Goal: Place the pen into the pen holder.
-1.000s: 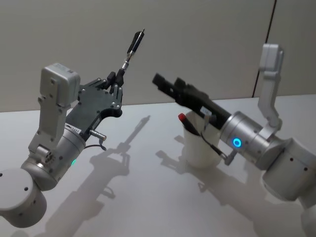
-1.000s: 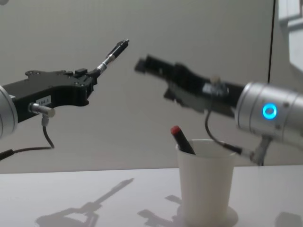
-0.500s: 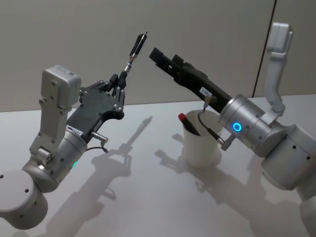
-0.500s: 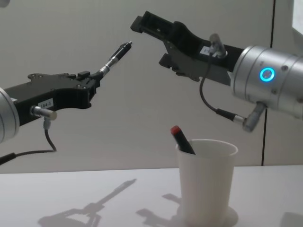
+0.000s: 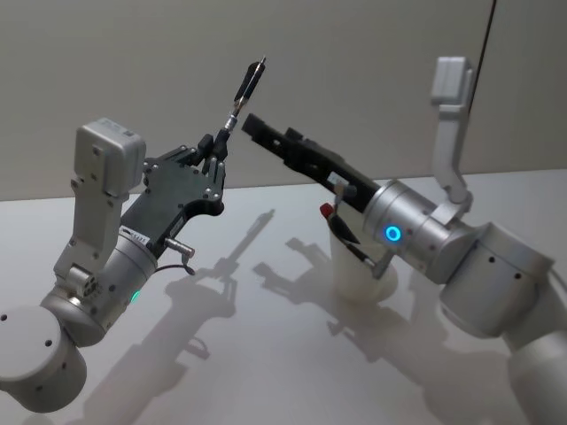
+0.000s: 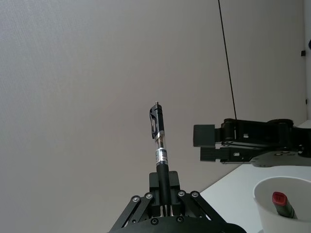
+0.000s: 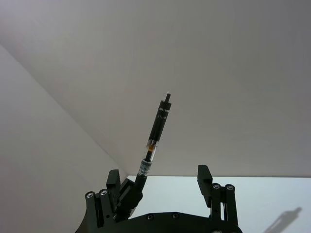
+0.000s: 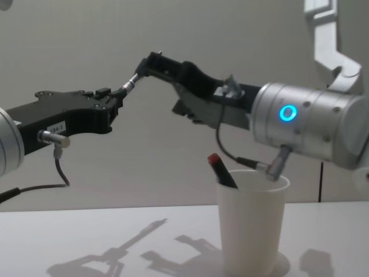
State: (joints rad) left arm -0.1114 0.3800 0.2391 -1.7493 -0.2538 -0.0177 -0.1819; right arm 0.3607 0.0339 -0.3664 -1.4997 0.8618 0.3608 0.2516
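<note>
Clearly the step in hand was a handover, not yet the drop. The left pincer (image 5: 215,146) was clenched on the lower end of the pen (image 5: 244,87), which stuck up and away from its fingertips, high above the worktop (image 5: 266,354). Just beside it, the right pincer (image 7: 159,177) stood released, fingers spread. In its wrist view the pen's barrel rose in the gap between them, though I could not tell for certain whether they truly flanked the barrel or sat just short of it. Below the right pincer, back toward its wrist, the pen holder (image 8: 251,225) stood upright on the worktop. A red-capped marker (image 8: 219,167) leaned inside it on the side nearer the left pincer.

The next move, as I judged it, called for the right pincer to close on the barrel above the left one's grip before the left let go, then tip the pen down over the holder. Room looked ample, with nothing standing between the pincers and the rim. The marker did take part of the mouth, so the side away from the left pincer offered freer entry.
</note>
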